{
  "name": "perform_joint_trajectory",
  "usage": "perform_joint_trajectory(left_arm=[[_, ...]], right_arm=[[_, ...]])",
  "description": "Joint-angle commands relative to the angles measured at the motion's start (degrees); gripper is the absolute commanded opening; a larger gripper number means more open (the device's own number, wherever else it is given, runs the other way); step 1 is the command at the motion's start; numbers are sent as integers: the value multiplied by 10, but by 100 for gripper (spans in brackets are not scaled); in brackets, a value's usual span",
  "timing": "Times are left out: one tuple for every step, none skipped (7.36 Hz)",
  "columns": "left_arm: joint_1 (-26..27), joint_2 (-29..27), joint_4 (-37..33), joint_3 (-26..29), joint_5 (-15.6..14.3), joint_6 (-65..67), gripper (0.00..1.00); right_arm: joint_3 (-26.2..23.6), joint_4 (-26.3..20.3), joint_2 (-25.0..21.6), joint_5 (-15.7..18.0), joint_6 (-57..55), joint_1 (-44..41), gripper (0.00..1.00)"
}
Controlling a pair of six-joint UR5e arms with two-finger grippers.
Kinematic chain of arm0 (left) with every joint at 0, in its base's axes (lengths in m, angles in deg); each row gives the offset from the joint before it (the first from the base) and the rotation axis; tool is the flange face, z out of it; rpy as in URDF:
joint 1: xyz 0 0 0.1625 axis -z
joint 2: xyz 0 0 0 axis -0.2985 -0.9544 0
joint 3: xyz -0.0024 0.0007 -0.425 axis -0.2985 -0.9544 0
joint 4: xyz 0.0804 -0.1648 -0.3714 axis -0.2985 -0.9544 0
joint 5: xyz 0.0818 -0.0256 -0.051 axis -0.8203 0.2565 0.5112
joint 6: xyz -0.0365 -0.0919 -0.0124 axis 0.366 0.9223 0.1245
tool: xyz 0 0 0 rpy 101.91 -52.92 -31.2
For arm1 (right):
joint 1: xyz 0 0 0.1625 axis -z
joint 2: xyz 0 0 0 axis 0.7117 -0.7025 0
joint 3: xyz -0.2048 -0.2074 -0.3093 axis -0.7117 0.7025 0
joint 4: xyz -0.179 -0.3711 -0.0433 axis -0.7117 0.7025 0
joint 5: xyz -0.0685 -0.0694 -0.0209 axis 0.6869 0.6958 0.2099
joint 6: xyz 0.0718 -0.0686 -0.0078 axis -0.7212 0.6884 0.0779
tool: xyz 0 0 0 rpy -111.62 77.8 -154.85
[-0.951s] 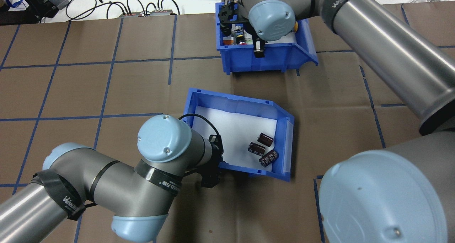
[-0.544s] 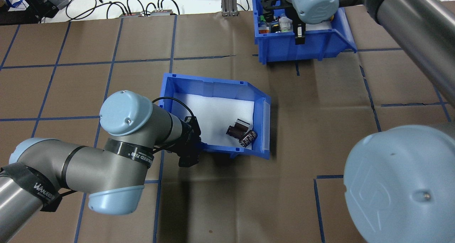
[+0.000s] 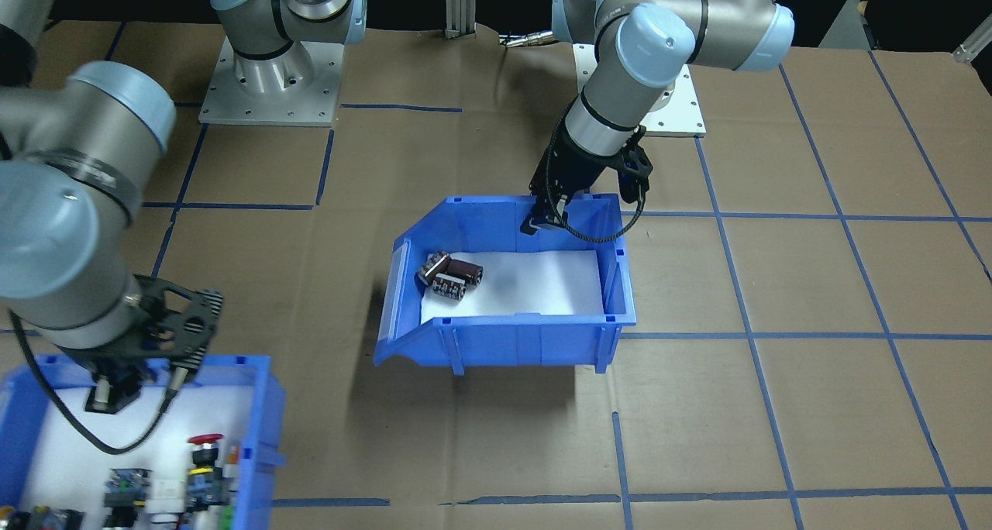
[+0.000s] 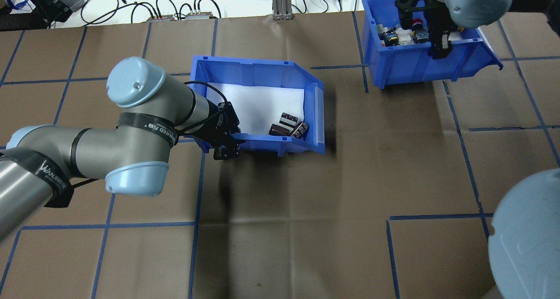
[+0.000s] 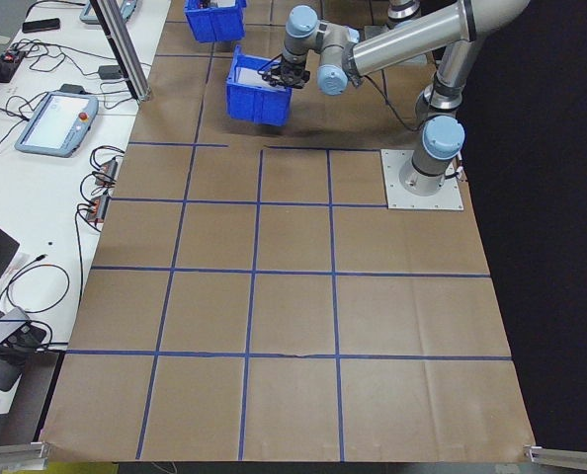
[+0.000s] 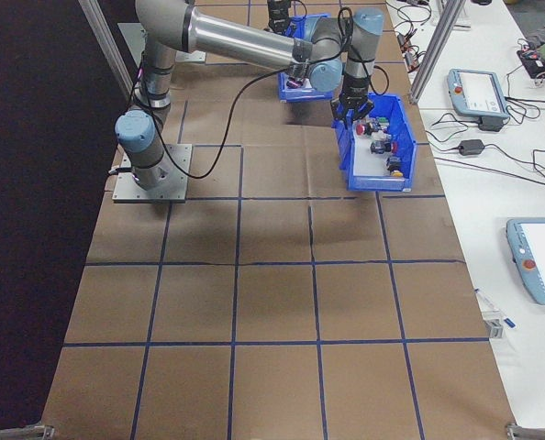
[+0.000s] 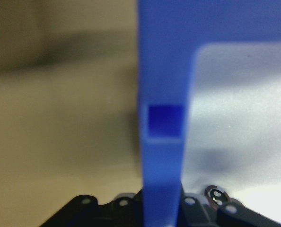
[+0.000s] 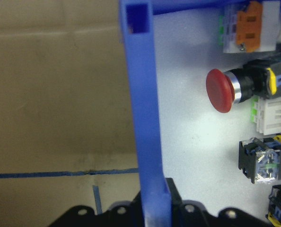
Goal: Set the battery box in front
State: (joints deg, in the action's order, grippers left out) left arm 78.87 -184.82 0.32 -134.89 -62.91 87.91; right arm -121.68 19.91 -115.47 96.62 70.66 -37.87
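Note:
The battery box (image 4: 253,69) is a blue bin with a white foam liner, and three dark-brown cells (image 4: 289,126) lie near its sloped front. It hangs slightly above the brown table, casting a shadow. My left gripper (image 4: 224,147) is shut on its near side wall, and the left wrist view shows that blue wall (image 7: 162,94) between the fingers. From the front, the battery box (image 3: 527,344) sits mid-table with the left gripper (image 3: 542,218) on its rear rim. My right gripper (image 4: 438,50) is shut on the wall of the push-button bin (image 4: 415,67).
The push-button bin (image 3: 260,437) holds a red mushroom button (image 8: 223,91) and several switches. An aluminium post (image 4: 280,1), cables and control boxes line the far table edge. Both arm bases (image 3: 267,80) stand on the robot's side. Blue tape marks a grid on the brown cover.
The left arm has carried the battery box away from the robot and leftward. The right arm has carried the push-button bin rightward toward the far right corner.

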Motion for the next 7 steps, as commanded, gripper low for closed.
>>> perform_joint_trajectory(left_arm=[[3, -75, -1, 80, 34, 18, 0], [8, -110, 0, 113, 36, 19, 0], [17, -141, 0, 142, 36, 22, 0], [25, -168, 0, 169, 37, 26, 0], [32, -192, 1, 186, 41, 37, 0], [33, -202, 6, 190, 59, 43, 0], [33, -209, 7, 196, 62, 50, 0]], right_arm=[[-77, 1, -66, -7, 32, 39, 5], [-115, 5, -95, -22, 35, 49, 5], [-158, 10, -125, -22, 36, 55, 5], [-208, 33, -156, -22, 48, 62, 5], [-264, 74, -190, -22, 57, 67, 5], [-317, 120, -220, -22, 58, 64, 5], [-348, 148, -239, -23, 59, 64, 5]])
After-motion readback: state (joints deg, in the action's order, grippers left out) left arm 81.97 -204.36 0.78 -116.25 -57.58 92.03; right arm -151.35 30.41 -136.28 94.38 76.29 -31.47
